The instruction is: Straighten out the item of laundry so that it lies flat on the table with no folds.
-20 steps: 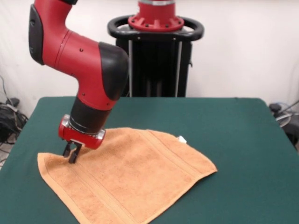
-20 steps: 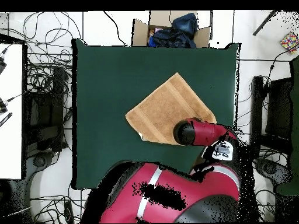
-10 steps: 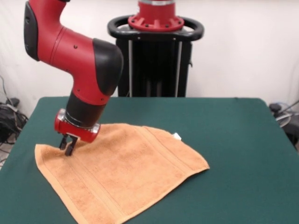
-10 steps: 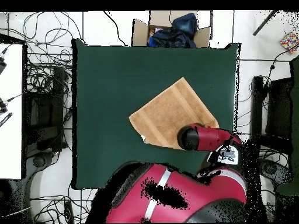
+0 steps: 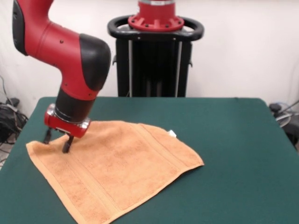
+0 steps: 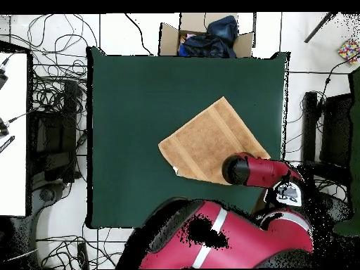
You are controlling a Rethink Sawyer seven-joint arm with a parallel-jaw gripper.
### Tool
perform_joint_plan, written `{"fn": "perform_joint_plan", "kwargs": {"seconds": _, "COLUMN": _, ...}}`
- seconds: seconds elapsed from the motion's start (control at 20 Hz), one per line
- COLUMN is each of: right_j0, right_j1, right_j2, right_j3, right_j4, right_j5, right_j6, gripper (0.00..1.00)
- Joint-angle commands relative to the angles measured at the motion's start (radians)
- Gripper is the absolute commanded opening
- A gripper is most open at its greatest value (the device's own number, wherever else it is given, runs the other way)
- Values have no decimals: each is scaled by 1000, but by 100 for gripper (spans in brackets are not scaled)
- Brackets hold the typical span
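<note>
The orange-tan towel (image 5: 117,163) lies spread on the dark green table (image 5: 224,140), turned like a diamond, with woven border bands and a small white tag (image 5: 172,134) at its far edge. No fold shows on it. My gripper (image 5: 56,141) stands at the towel's left corner, fingers spread apart and down at the cloth, holding nothing. In the overhead view the towel (image 6: 211,137) lies right of the table's (image 6: 140,84) middle. The red arm (image 6: 246,170) covers its lower right corner and hides the gripper.
The black pedestal (image 5: 155,46) stands behind the table's far edge. A cardboard box of dark clothes (image 6: 207,35) sits beyond the table's top edge in the overhead view. Cables (image 6: 56,91) lie on the floor on the left.
The gripper has moved left in the front view, dragging the towel's corner with it, so the whole towel shifted left. Its fingers were close together on the cloth and now stand apart.
</note>
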Motion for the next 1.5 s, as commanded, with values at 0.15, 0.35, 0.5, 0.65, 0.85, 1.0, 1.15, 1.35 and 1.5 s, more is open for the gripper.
{"fn": "perform_joint_plan", "kwargs": {"seconds": 0.15, "right_j0": 14, "right_j1": 68, "right_j2": 185, "right_j3": 120, "right_j4": -32, "right_j5": 148, "right_j6": -14, "gripper": 100}}
{"fn": "perform_joint_plan", "kwargs": {"seconds": 0.35, "right_j0": 58, "right_j1": -29, "right_j2": 187, "right_j3": 207, "right_j4": 9, "right_j5": 146, "right_j6": 55, "gripper": 100}}
{"fn": "perform_joint_plan", "kwargs": {"seconds": 0.5, "right_j0": 70, "right_j1": -108, "right_j2": 210, "right_j3": 270, "right_j4": 39, "right_j5": 146, "right_j6": 86, "gripper": 100}}
{"fn": "perform_joint_plan", "kwargs": {"seconds": 0.65, "right_j0": 76, "right_j1": -172, "right_j2": 243, "right_j3": 311, "right_j4": 76, "right_j5": 135, "right_j6": 123, "gripper": 100}}
{"fn": "perform_joint_plan", "kwargs": {"seconds": 0.85, "right_j0": 101, "right_j1": -220, "right_j2": 274, "right_j3": 321, "right_j4": 132, "right_j5": 169, "right_j6": 150, "gripper": 100}}
{"fn": "perform_joint_plan", "kwargs": {"seconds": 1.0, "right_j0": 115, "right_j1": -225, "right_j2": 294, "right_j3": 306, "right_j4": 180, "right_j5": 205, "right_j6": 162, "gripper": 100}}
{"fn": "perform_joint_plan", "kwargs": {"seconds": 1.15, "right_j0": 133, "right_j1": -206, "right_j2": 317, "right_j3": 293, "right_j4": 236, "right_j5": 211, "right_j6": 192, "gripper": 100}}
{"fn": "perform_joint_plan", "kwargs": {"seconds": 1.35, "right_j0": 174, "right_j1": -139, "right_j2": 336, "right_j3": 258, "right_j4": 315, "right_j5": 110, "right_j6": 263, "gripper": 100}}
{"fn": "perform_joint_plan", "kwargs": {"seconds": 1.5, "right_j0": 228, "right_j1": -73, "right_j2": 322, "right_j3": 210, "right_j4": 389, "right_j5": 4, "right_j6": 324, "gripper": 100}}
